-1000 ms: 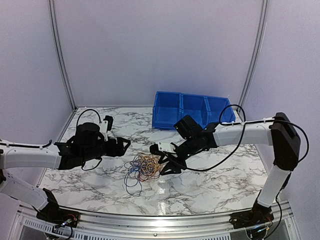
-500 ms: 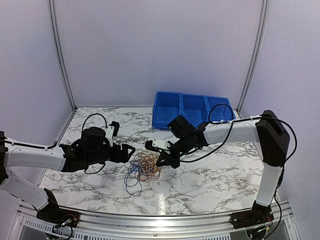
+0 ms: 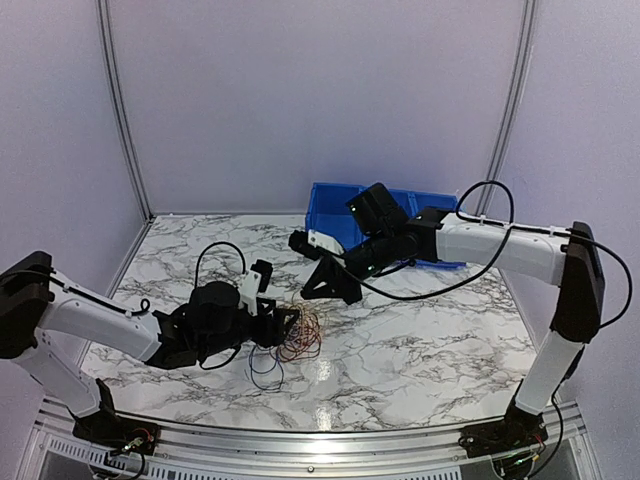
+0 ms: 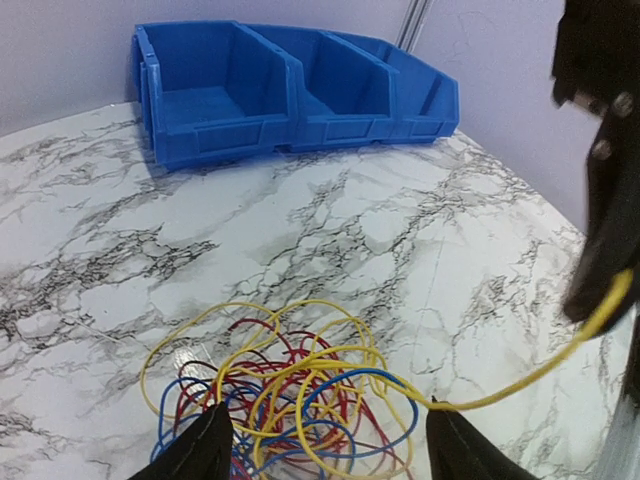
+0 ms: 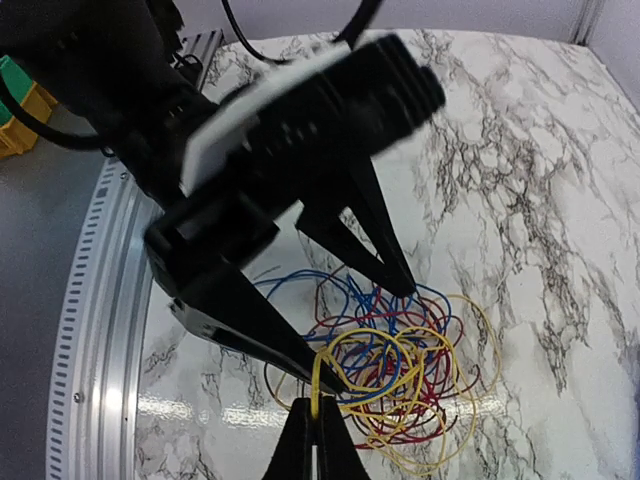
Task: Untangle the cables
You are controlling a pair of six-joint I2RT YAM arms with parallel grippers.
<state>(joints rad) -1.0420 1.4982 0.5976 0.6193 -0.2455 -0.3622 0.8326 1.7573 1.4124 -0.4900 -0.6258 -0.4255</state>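
Cables [image 4: 290, 400] lie within left claw [image 4: 330, 442], right claw [image 5: 315, 425] pinching one yellow strand [image 4: 520, 385].

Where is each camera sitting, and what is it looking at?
Top external: high behind the arms, looking down on the marble table; left arm and right arm show.
Left wrist: on the left arm, looking over the cables toward the blue bin; the open left tool at bottom.
Right wrist: on the right arm, looking down at the cables; right tool, shut on a yellow cable, at bottom.
Shared: both wrist views show the cables.
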